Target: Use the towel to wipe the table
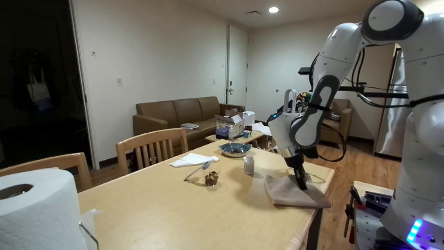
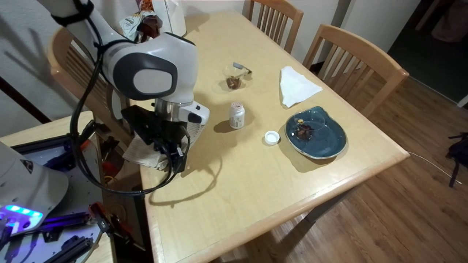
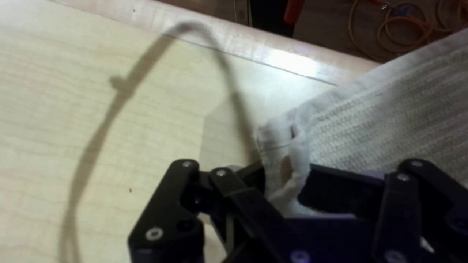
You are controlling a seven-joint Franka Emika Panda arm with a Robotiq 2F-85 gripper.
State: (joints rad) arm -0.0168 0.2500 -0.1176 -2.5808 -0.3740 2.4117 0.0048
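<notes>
A bare lane runs between the white pill bottle (image 2: 237,116) and the gripper (image 1: 301,184), which blocks that side of the bottle together with the beige towel (image 1: 288,196) in its grip. On the bottle's opposite side, the white napkin (image 2: 297,87) lies well apart, with open surface (image 2: 263,106) between them. A white bottle cap (image 2: 272,137) sits between the bottle and the blue dish (image 2: 331,137), breaking up the passage there. The clear cup (image 2: 234,80) stands near the bottle, the spoon (image 1: 196,172) just past it; a gap is open between cup and bottle. Beyond the cup from the bottle, a broad bare stretch reaches to the paper towel roll (image 1: 38,211).
</notes>
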